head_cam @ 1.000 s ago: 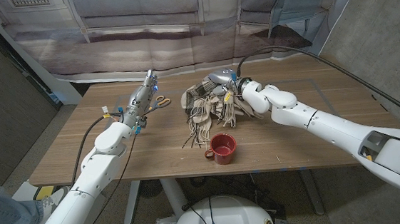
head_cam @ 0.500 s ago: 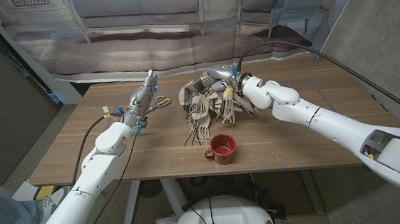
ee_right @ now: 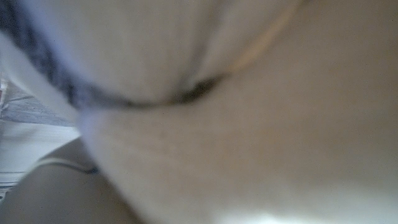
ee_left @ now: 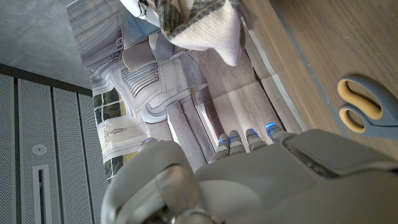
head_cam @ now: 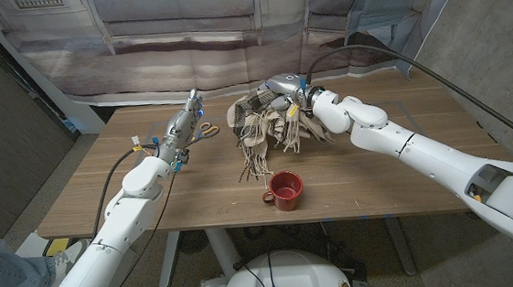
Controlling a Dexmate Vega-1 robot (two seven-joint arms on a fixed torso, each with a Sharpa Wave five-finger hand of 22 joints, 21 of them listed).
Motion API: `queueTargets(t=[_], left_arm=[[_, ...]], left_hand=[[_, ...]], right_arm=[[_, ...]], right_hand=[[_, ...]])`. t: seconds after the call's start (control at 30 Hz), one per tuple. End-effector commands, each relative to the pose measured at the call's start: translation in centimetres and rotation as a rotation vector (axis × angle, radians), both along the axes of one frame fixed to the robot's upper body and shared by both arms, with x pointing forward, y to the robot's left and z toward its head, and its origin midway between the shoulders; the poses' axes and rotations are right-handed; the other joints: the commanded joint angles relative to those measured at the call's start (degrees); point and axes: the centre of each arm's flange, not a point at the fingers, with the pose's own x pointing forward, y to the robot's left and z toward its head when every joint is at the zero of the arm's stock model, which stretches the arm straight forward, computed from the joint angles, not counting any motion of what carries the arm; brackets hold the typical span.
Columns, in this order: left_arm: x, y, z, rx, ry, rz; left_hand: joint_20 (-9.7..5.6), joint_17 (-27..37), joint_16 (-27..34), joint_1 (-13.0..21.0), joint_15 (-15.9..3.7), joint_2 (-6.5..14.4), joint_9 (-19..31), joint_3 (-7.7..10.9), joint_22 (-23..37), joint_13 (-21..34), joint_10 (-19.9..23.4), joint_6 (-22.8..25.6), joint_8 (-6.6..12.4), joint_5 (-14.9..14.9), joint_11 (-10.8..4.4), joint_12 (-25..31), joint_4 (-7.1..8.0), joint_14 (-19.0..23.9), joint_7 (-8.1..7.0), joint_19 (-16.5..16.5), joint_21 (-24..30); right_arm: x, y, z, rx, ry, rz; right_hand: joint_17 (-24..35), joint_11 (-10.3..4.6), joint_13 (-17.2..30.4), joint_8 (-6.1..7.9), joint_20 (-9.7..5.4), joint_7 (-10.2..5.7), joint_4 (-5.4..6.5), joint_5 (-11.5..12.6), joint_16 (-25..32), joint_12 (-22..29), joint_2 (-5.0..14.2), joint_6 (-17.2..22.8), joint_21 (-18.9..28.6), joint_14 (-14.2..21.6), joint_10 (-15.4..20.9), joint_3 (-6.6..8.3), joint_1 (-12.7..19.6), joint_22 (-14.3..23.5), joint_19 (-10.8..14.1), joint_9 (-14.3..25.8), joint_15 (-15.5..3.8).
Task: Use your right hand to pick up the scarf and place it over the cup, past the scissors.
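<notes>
One scarf (head_cam: 269,129) was gripped by the right robot hand (head_cam: 287,93) and held bunched above the table (head_cam: 104,188), behind the cup (head_cam: 286,190), its fringe hanging clear for carrying over.

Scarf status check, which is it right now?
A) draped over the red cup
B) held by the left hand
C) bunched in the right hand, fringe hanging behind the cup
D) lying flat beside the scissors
C: the right hand grips the bunched scarf, its fringe hanging behind the uncovered red cup.
</notes>
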Motion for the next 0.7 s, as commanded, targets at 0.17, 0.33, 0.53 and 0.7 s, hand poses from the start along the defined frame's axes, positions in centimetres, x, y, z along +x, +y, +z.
queueTargets(t=[0.17,0.33,0.53,0.7], left_arm=[[-0.2,-0.2,-0.2,0.002,0.005,0.002],[-0.2,-0.1,-0.1,-0.001,0.002,0.003],[0.1,-0.3,0.2,0.012,0.004,-0.003],[0.3,-0.3,0.3,0.004,-0.001,-0.002]], left_hand=[[0.41,0.1,-0.2,0.5,0.19,0.3,0.3,-0.36,0.1,0.1,-0.1,0.2,-0.01,0.3,-0.01,0.0,-0.16,-0.2,0.03,-2.6,0.0],[0.44,0.1,-0.2,0.5,0.15,0.3,0.3,-0.39,0.1,0.1,0.0,0.2,-0.01,0.3,-0.05,0.0,-0.16,-0.2,0.05,-2.6,0.0],[0.39,0.1,-0.2,0.6,0.16,0.4,0.3,-0.43,0.1,0.1,0.0,0.2,-0.02,0.3,0.08,0.0,-0.16,-0.1,0.0,-2.6,0.0],[0.42,0.1,-0.2,0.6,0.18,0.4,0.4,-0.47,0.1,0.1,0.0,0.2,-0.02,0.3,0.03,0.0,-0.16,-0.1,0.02,-2.6,0.0]], right_arm=[[-1.1,-0.4,1.8,0.02,-0.023,0.022],[-1.4,-0.4,2.3,0.004,-0.044,0.019],[-1.7,-0.5,3.0,0.003,-0.049,0.022],[-2.1,-0.9,3.9,0.021,-0.051,0.032]], right_hand=[[0.6,-0.22,0.6,-0.33,-5.34,0.1,-0.33,0.2,0.3,-0.4,8.05,0.3,1.2,0.6,0.1,0.79,9.0,0.5,-0.3,0.2,-7.61],[0.8,-0.18,0.9,-0.4,-5.3,0.05,-0.26,0.2,0.3,-0.5,8.06,0.3,1.6,0.7,0.1,0.87,9.0,0.7,-0.6,0.3,-7.55],[1.1,-0.16,1.2,-0.4,-5.3,0.05,-0.19,0.2,0.2,-0.7,8.0,0.4,2.2,0.7,0.1,0.94,9.1,0.8,-1.0,0.5,-7.56],[1.2,-0.27,1.5,-0.51,-5.31,0.06,-0.15,0.2,0.2,-0.7,7.97,0.4,2.6,0.8,0.4,0.99,9.1,0.9,-1.2,0.5,-7.58]])
